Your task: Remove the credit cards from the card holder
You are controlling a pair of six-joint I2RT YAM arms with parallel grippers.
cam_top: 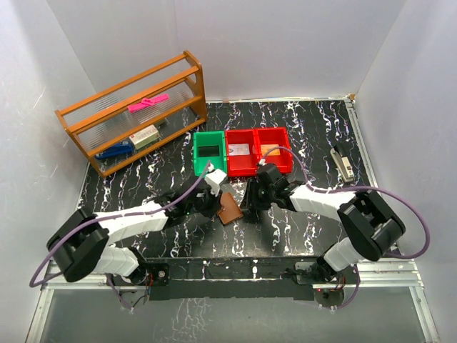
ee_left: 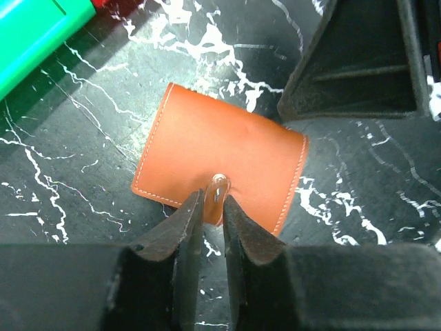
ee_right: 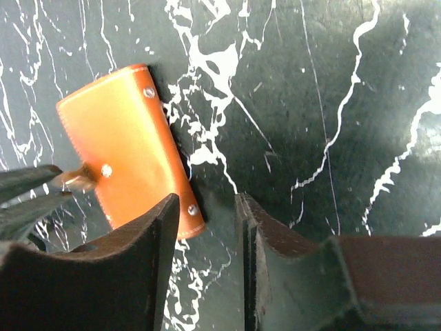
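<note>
The card holder [cam_top: 229,209] is a small brown leather wallet with pale stitching, lying folded shut on the black marble table [cam_top: 300,128]. Its snap tab [ee_left: 219,187] sticks out between the tips of my left gripper [ee_left: 213,201], which is opening around it. In the right wrist view the card holder [ee_right: 124,145] lies at the left, and my right gripper [ee_right: 207,203] stands open at its near corner, which reaches in between the fingers. Seen from above, both grippers flank the wallet, left [cam_top: 216,204] and right [cam_top: 250,206]. No credit cards show at the closed holder.
Behind the wallet stand a green bin [cam_top: 209,151] and two red bins [cam_top: 255,150]; one red bin holds a pale flat piece, the other an orange one, too small to identify. A wooden shelf [cam_top: 136,114] is at back left, a stapler [cam_top: 343,163] at right.
</note>
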